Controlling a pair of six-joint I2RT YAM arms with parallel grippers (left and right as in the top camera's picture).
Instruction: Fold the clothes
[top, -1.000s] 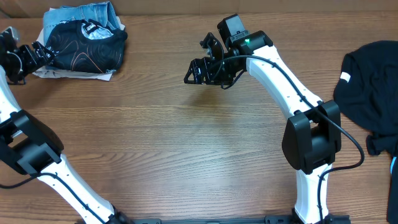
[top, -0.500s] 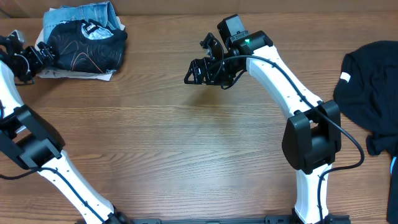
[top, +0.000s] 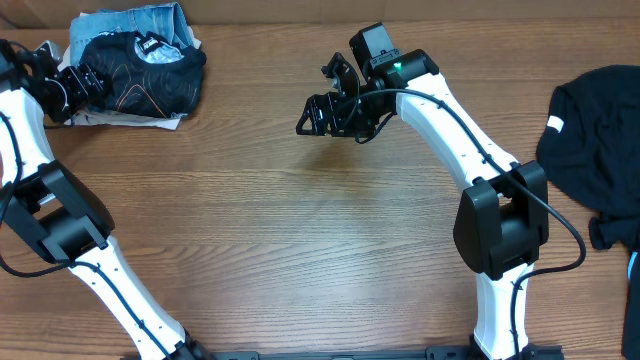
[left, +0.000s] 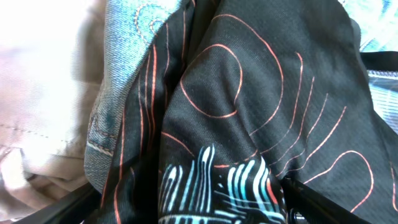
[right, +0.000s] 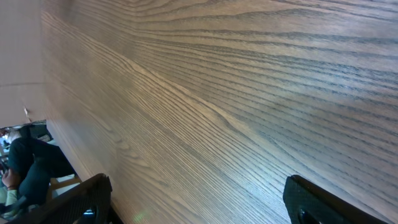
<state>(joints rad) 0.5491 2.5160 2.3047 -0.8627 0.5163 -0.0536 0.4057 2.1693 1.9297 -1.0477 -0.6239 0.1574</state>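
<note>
Black left gripper (top: 70, 84): jaws are spread wide at the left edge of the jersey (top: 140, 75). In the wrist view its cloth is seen between the fingers (left: 311, 194). The jersey is folded and laid atop a denim piece (top: 125, 22), far left on the table (top: 300, 230). Also spread wide, the right gripper (top: 322, 95) is hung over wood at far centre, nothing held. A black garment (top: 600, 120) is heaped at the right edge.

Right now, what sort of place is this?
Likely a robotics lab bench for laundry-folding trials: two white robot arms fixed at a wooden table, a black orange-lined jersey atop a stack of folded clothes, and another dark garment at the right edge.
</note>
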